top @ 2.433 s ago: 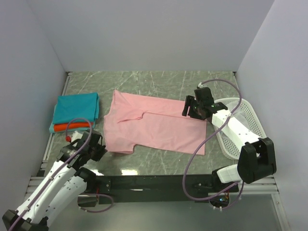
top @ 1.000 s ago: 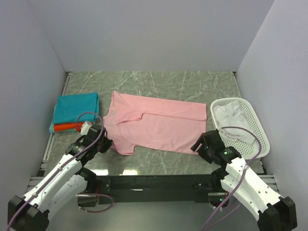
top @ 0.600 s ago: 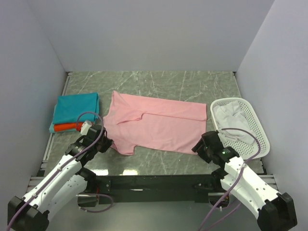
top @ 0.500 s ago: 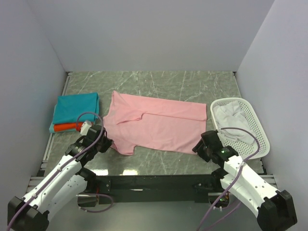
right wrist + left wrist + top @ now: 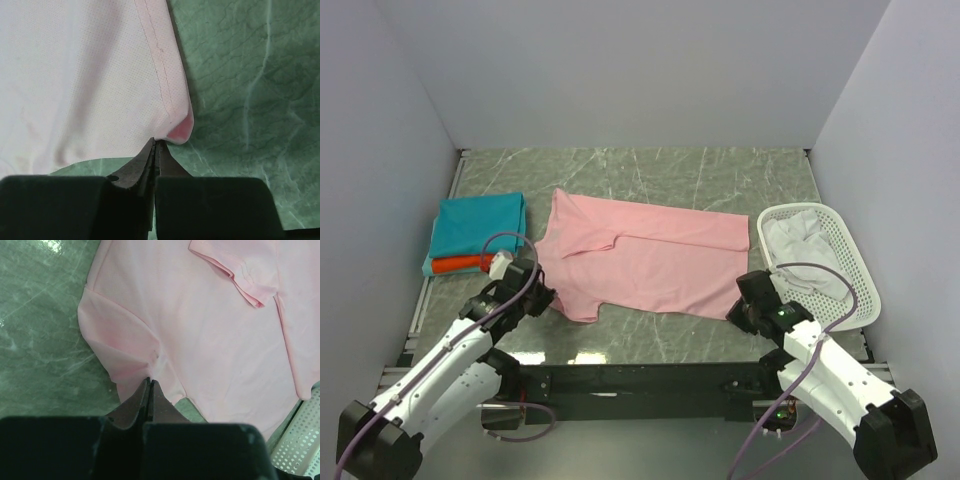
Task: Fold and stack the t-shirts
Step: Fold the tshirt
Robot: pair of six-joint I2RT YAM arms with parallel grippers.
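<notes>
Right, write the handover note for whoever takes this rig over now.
The left gripper is shut on the pink t-shirt, at its near edge by the sleeve. The right gripper is shut on its near hem corner.
Done: teal t-shirt folded on the orange-red t-shirt, far left.
To do: fold pink, stack it; white cloth lies in the basket.

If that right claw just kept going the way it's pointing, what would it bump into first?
The pink t-shirt: the right gripper is shut on its near corner, so going on would likely just push into that cloth lying ahead.
</notes>
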